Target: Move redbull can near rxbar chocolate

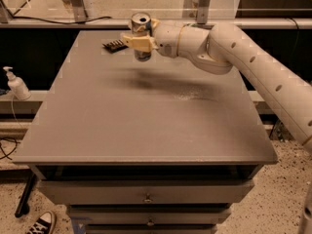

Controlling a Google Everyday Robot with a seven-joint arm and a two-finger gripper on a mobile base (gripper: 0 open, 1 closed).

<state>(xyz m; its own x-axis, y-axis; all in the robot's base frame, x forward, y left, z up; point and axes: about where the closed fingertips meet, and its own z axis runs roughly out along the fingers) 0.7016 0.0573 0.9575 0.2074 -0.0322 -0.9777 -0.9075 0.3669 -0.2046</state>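
Observation:
My gripper point(142, 34) is shut on the redbull can point(141, 23), a slim silver-and-blue can with a silver top, and holds it upright in the air above the far part of the grey table point(146, 116). The rxbar chocolate point(115, 45), a flat dark bar with pale lettering, lies on the table just left of and below the can. The can's lower part shows under the pale fingers point(140, 43). The white arm reaches in from the right.
A white pump bottle point(16, 85) stands on a low ledge left of the table. A railing and glass wall run behind the table's far edge. Drawers sit below the table's front edge. A shoe point(43, 223) lies on the floor at bottom left.

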